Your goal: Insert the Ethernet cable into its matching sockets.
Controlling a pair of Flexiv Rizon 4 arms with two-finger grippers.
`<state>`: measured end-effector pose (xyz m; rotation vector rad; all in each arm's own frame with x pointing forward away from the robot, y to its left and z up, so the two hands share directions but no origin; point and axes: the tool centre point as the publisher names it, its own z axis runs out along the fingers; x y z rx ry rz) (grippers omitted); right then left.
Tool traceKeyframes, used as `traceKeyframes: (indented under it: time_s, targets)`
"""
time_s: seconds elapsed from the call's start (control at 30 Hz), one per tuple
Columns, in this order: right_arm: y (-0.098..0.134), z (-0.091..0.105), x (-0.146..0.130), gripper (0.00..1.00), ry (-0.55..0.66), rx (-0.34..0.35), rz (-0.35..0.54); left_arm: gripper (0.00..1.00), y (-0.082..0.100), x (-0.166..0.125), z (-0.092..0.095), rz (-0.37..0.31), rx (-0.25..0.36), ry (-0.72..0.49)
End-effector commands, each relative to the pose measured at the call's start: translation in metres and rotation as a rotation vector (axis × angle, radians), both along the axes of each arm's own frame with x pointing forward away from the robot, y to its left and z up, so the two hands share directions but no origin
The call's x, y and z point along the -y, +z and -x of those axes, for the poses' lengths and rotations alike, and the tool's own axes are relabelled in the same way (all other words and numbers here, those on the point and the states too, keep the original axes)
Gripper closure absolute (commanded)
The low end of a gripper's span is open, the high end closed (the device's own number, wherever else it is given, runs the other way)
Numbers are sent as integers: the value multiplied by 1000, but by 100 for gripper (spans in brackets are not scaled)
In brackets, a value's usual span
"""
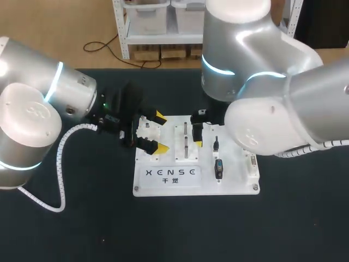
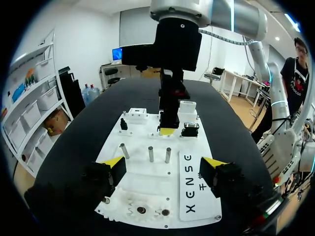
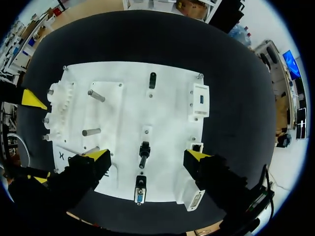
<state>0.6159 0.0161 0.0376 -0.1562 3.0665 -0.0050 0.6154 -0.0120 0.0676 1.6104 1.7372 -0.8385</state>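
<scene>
The bulky silver-white right arm (image 1: 272, 98) looms in from three o'clock over a black-topped table (image 1: 82, 229), facing the matching silver-white left arm (image 1: 32, 109), which enters from nine o'clock. Between them lies a flat white plastic practice board (image 1: 234, 185) studded with metal pegs, plugs and socket blocks.

The left gripper (image 1: 158, 131) sits at the board's ten o'clock edge. Its yellow-tipped jaws are spread wide and empty, straddling a white toothed fitting. The right gripper (image 3: 147, 155) hangs over the board's twelve o'clock side, its jaws also wide apart and gripping nothing.

No trailing cord shows, so the Ethernet lead cannot be identified with certainty. The likeliest candidate is a short black plug (image 3: 143, 152) standing at two o'clock from the board's centre. In the right wrist view it lies between the right gripper's parted fingers (image 3: 98, 156), touched by neither and apparently some way below them.

By this evidence the task has barely begun: nothing is grasped and nothing appears newly seated. Picking up, aligning and inserting all remain.
</scene>
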Motion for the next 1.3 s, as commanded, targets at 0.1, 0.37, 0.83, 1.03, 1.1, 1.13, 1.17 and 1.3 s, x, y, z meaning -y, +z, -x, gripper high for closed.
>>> traceKeyframes:
  time_s: [0.1, 0.37, 0.83, 1.03, 1.1, 1.13, 1.17, 1.3]
  targets:
    - [-9, 1, 0, 1, -5, 5, -4, 0, -1, 0, -1, 1, 0, 0]
    - [-16, -2, 0, 51, -10, 4, -9, 0, -1, 0, -1, 1, 0, 0]
    - [-19, -4, -2, 82, 7, 3, -9, 0, -1, 0, -1, 1, 0, 0]
    - [-19, -5, -2, 100, 10, 4, -11, 0, -1, 0, -1, 1, 0, 0]
    - [-18, -4, -1, 100, 10, 4, -11, 0, -1, 0, -1, 1, 0, 0]
    - [-18, -4, -1, 100, 10, 4, -10, 0, -1, 0, -1, 1, 0, 0]
    - [-17, -4, 0, 100, 10, 4, -10, 0, -1, 0, -1, 1, 0, 0]
    - [-10, -5, 1, 100, 11, 5, -14, 0, -1, 0, -1, 1, 0, 0]
